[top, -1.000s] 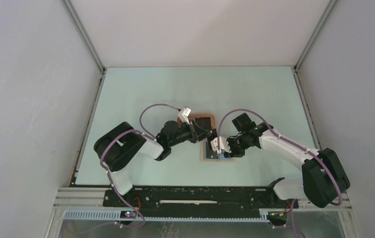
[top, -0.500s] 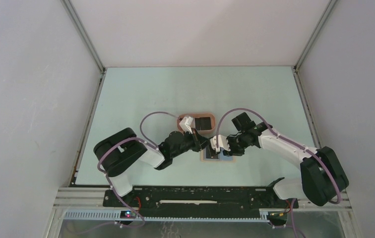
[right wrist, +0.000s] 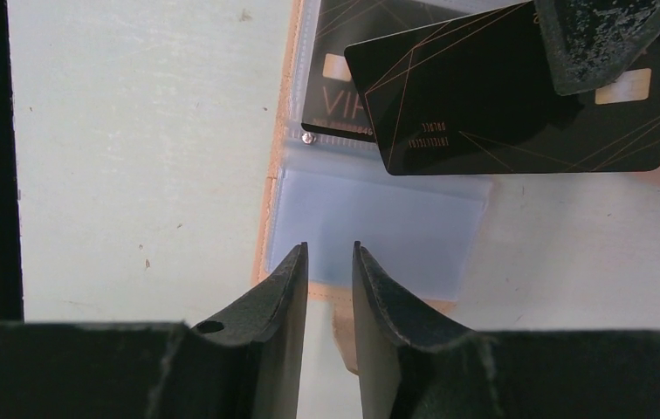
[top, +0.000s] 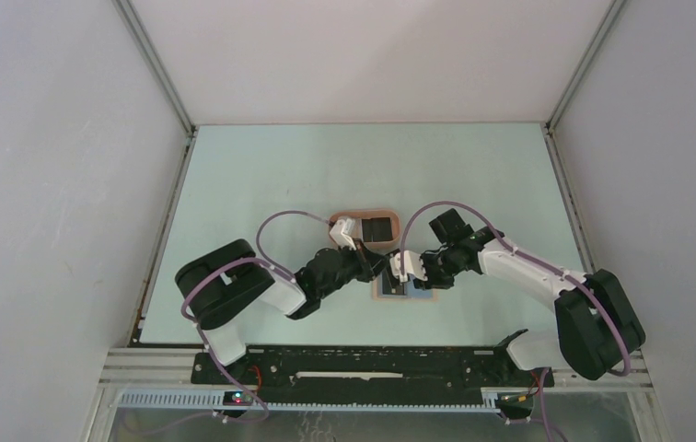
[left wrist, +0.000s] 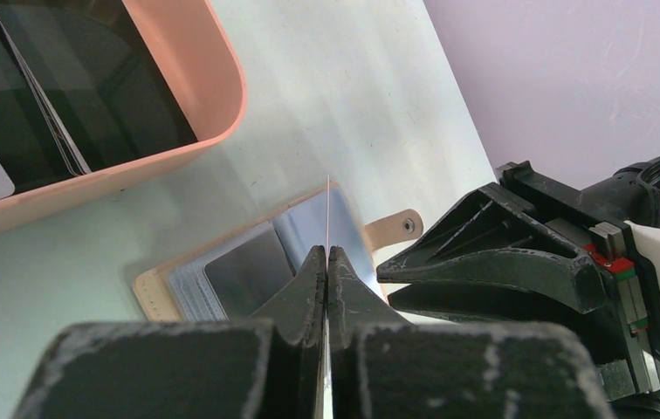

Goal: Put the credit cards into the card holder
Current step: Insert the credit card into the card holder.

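Lying open on the pale green table top, the small beige-tan folding card holder shows us its clear plastic sleeves. One sleeve seems to hold a black card marked VIP already.

Over the holder's far half hangs a black credit card with thin gold lines. It is tilted slightly and overlaps the sleeves but is in none of them. The left gripper is closed tight on this card. In the left wrist view we see the card edge-on as a thin line rising from between the fingers. We judge this grip leaves the leading edge free to slide into a sleeve mouth.

At the holder's near edge the right gripper has its fingers a narrow gap apart, with nothing visible between them. We take it to be there to pin the soft holder flat, though we cannot tell whether it touches.

Beyond the holder, on the far side, sits the salmon-pink oval tray with more black cards waiting inside.
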Tool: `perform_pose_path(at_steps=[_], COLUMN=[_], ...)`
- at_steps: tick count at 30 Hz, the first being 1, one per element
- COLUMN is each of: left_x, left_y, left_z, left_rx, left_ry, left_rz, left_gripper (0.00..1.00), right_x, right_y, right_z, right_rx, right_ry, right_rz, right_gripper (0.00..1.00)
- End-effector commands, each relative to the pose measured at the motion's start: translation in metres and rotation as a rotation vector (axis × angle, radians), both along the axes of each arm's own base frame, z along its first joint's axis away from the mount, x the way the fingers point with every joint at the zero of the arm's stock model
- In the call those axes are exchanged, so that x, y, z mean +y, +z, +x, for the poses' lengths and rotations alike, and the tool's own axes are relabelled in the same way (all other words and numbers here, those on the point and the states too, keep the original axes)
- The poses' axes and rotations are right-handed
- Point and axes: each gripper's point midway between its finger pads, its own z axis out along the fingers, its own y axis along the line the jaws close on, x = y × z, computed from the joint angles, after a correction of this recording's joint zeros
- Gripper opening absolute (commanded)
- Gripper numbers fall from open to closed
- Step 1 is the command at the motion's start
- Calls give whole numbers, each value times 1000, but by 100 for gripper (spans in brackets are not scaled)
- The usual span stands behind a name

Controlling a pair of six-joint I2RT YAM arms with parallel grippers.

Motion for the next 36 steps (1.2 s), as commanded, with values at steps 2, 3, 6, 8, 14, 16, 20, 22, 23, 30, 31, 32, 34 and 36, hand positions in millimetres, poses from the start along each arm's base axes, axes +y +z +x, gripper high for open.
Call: perform_pose_path(at_steps=[2,3,6,8,14,16,20,22,23,30,31,32,34,36], left_x=[-1,-2,-2,-2,-5,-7,-8,-8,-7,-8,-8,-8,-8,-9], left_y=[8,6,3,0,-6,-6,-9,-10,-11,-22,-24,-25,-27,-30], left_z=[6,5,5,5,5,4,4,4,4,4,4,4,3,2], left_rx=[-42,-39,-35,-35,-23,-19,-11,-5,-1,37,45,49,58,65], left_ry=[25,22,23,26,15,9,5,8,10,12,13,13,12,9], left_rz=[-1,3,22,49,94,89,94,99,102,145,152,158,171,189], left_gripper=[0,0,0,0,0,0,0,0,0,0,0,0,0,0], right_x=[3,3,2,1,-2,-3,-4,-5,-5,-6,-6,-6,-6,-6], right_y=[-1,-1,-6,-8,-13,-15,-17,-18,-18,-19,-19,-19,-19,-19], right_z=[3,3,2,1,-1,0,-1,-1,-1,-1,-1,-1,-1,-1], right_rx=[-7,-7,-2,9,24,26,33,33,33,39,39,37,38,36], right_ry=[8,9,12,10,9,8,7,5,6,5,5,5,5,4], right_rz=[0,-3,-21,-30,-50,-54,-67,-70,-72,-80,-81,-81,-82,-81], right_gripper=[33,33,33,33,33,33,33,33,33,32,32,32,32,32])
